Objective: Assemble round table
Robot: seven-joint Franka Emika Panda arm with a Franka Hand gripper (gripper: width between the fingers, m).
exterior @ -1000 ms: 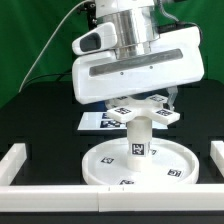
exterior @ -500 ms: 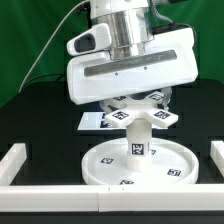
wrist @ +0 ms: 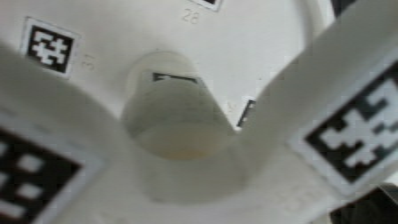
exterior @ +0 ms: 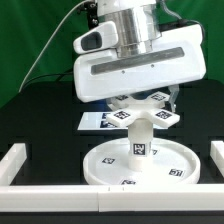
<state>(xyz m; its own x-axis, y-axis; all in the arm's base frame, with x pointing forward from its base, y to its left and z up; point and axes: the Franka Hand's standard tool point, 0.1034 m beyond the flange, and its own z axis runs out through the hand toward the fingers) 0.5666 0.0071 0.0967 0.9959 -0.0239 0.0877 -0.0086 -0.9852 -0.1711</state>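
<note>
Disc [exterior: 140, 166] flat on surface [exterior: 40, 120] lower centre, leg [exterior: 140, 136] upright on it, cross base [exterior: 150, 114] atop leg under tool [exterior: 140, 101] (finger state can't tell), so probably only final base seating left.

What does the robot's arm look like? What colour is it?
The end effector is a wide white box with a grey stripe. Above it is a shiny silver round wrist, with a small white camera beside it. Thin cables trail away behind.
</note>
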